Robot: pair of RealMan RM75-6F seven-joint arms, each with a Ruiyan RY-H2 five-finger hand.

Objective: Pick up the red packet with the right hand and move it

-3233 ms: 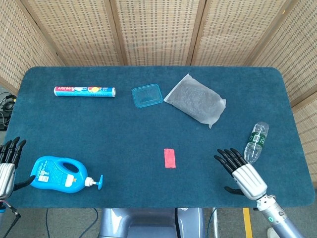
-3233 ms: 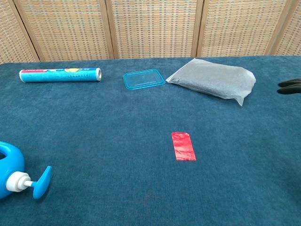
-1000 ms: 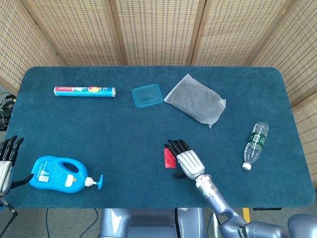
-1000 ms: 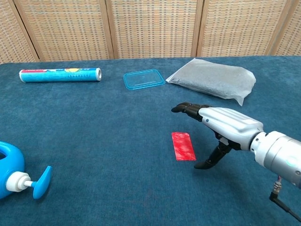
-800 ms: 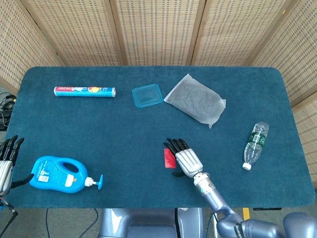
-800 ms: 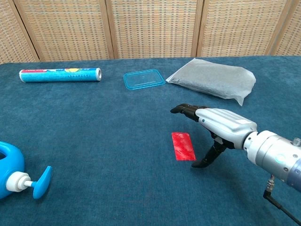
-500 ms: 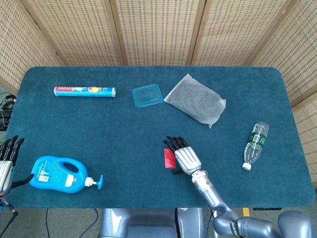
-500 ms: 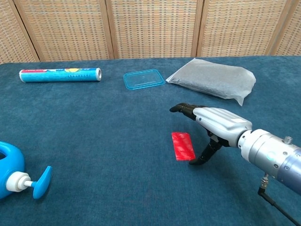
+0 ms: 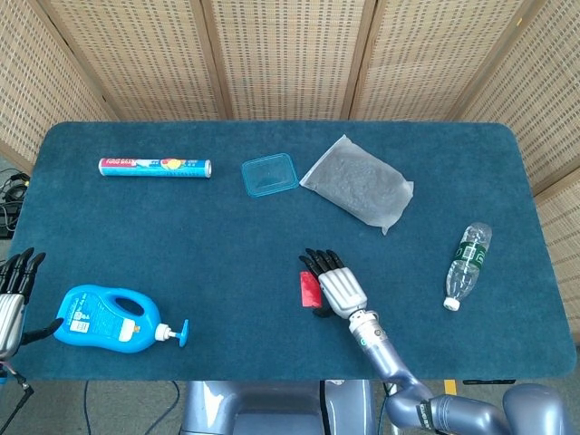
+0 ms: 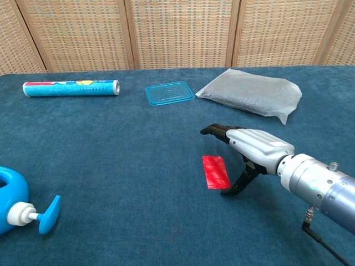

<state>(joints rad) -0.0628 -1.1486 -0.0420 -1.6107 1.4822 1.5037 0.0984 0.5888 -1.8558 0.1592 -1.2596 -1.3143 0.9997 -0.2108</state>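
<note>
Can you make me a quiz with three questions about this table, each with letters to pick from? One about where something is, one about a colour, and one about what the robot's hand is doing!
1. Where does the water bottle lie?
A. by the right edge
B. by the left edge
C. on the lid

2. What colour is the square lid?
A. red
B. blue
C. yellow

3. Is the right hand holding the red packet?
A. yes, lifted
B. no, packet flat
C. yes, squeezed

Answers:
1 A, it lies near the table's right side.
2 B, see-through blue.
3 B, the packet lies flat beside spread fingers.
</note>
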